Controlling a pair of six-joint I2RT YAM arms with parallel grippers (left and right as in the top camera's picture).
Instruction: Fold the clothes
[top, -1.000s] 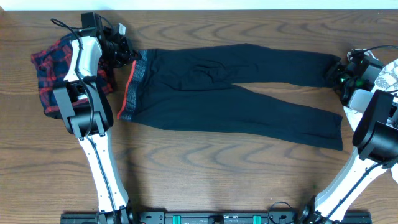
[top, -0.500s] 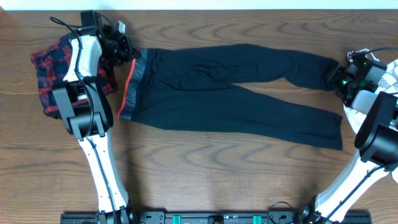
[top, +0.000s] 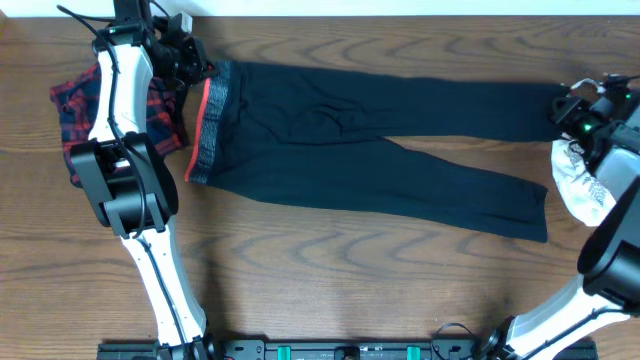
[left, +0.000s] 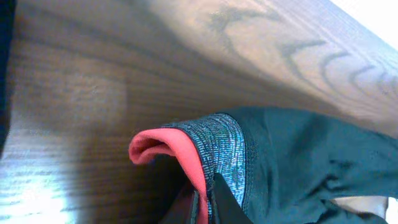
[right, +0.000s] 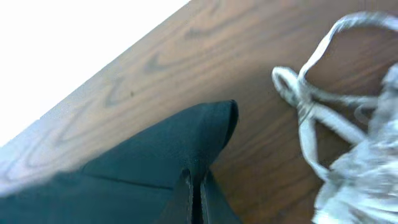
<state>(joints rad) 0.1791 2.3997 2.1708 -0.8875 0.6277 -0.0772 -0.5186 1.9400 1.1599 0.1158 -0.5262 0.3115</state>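
**Leggings stretched across a wood-grain table**

The table (top: 350, 290) is dark brown wood with bold, looping grain. It is bare in front of the clothes down to a black rail (top: 350, 351) at the near edge. A flat white strip (top: 400, 6) runs beyond the far edge, and the wrist views show it as a bright blank area. The left wrist view catches a pale sheen on the wood.

The black leggings (top: 370, 140) stretch lengthwise across the table's far half, their far side held up by both grippers. The waistband (top: 205, 130) is at the left and the legs run right, the nearer leg angling toward the front.

The left gripper (top: 198, 74) has its jaws pressed together on the waistband's far corner, where the coral lining curls outward. The right gripper (top: 566, 106) pinches the far leg's cuff (right: 214, 118) off the wood.

A plaid piece (top: 78, 110) lies crumpled at the far left, under the left arm. A white top (top: 580, 180) is heaped at the right edge.
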